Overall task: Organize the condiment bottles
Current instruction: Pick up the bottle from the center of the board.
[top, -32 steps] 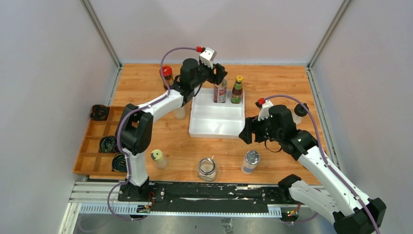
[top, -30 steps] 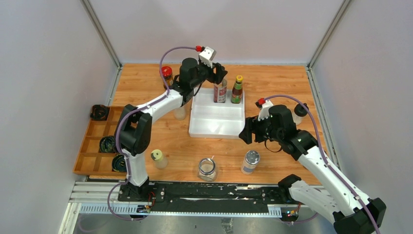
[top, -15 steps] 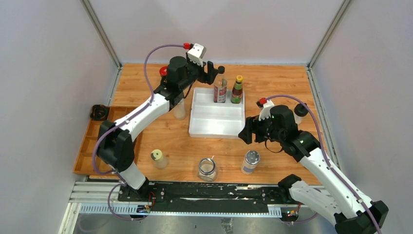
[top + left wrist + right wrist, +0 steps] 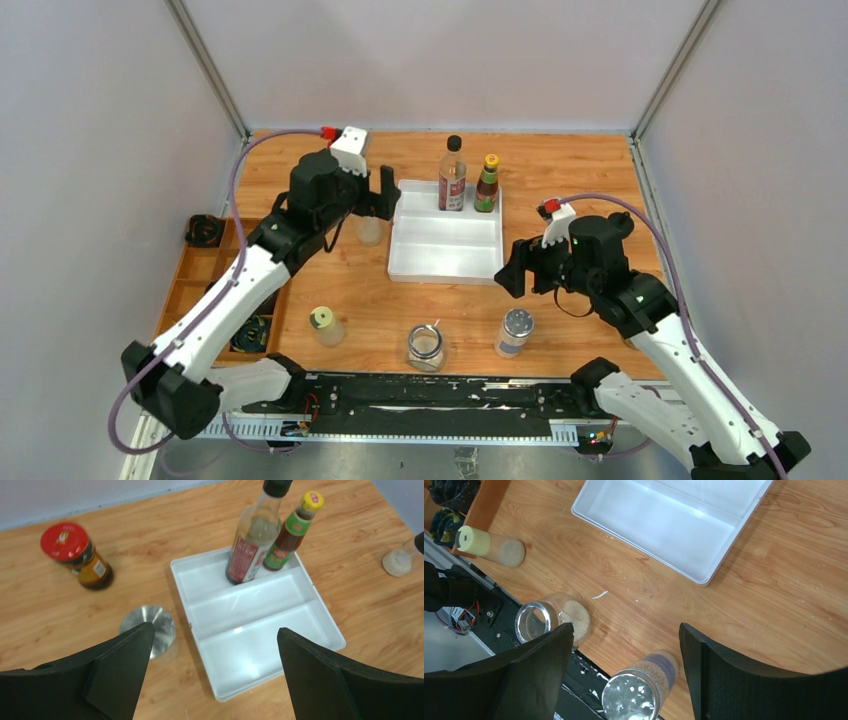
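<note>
Here we are over the wooden surface, and the left gripper hangs in the air at the far left corner of the white tray, its jaws spread wide with nothing between them. In that tray's far compartment two of the condiment bottles stand upright, just beside each other: the tall clear bottle with the black cap and red label, and to its right the brown sauce bottle with the yellow cap. The left wrist view gives us the red-capped jar out on the wood, well left of the tray, and the silver-capped jar just off the tray's left side. Over on the right, the right gripper hovers near the tray's near right corner, jaws also apart and empty. Along the near edge we have three more in a row: the pale-capped jar, the open glass jar and the silver-lidded jar. Off to the left sits the wooden organizer with the dark rolled-up cloths.
</note>
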Motion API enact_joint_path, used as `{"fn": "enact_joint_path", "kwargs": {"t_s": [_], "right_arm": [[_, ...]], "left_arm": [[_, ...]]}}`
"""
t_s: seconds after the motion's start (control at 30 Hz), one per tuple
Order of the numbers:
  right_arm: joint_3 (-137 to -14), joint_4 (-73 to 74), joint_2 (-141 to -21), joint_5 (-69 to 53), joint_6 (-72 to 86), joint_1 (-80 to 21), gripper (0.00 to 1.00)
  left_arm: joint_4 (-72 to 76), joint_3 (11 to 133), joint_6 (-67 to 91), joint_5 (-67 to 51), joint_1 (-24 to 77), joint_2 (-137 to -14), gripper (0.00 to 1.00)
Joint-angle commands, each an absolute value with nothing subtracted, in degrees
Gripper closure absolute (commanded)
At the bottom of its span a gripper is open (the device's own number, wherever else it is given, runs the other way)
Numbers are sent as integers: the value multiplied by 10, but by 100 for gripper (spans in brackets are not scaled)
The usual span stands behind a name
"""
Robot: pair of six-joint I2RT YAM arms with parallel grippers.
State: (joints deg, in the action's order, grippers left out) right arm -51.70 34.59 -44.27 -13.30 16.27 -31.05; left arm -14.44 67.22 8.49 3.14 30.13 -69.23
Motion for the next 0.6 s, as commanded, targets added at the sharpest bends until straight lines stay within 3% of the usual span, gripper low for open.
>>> {"fn": "enact_joint_path", "kwargs": {"t_s": [0.0, 0.23, 0.3, 0.4, 0.57], "right_arm": [[-528, 388, -412, -131, 165, -320, 17], [-515, 410, -365, -147, 184, -320, 16], [-516, 415, -365, -150, 185, -320, 16], [-518, 421, -366, -150, 183, -320, 15], [-513, 423, -362, -146, 185, -320, 14]], "left_arm": [[-260, 631, 116, 77, 303, -603, 0], [-344, 629, 141, 146, 303, -557, 0], [-349, 655, 137, 155, 283, -597, 0], [-327, 698, 152, 47, 192, -691, 0], [-300, 832, 122, 58, 115, -855, 0]]}}
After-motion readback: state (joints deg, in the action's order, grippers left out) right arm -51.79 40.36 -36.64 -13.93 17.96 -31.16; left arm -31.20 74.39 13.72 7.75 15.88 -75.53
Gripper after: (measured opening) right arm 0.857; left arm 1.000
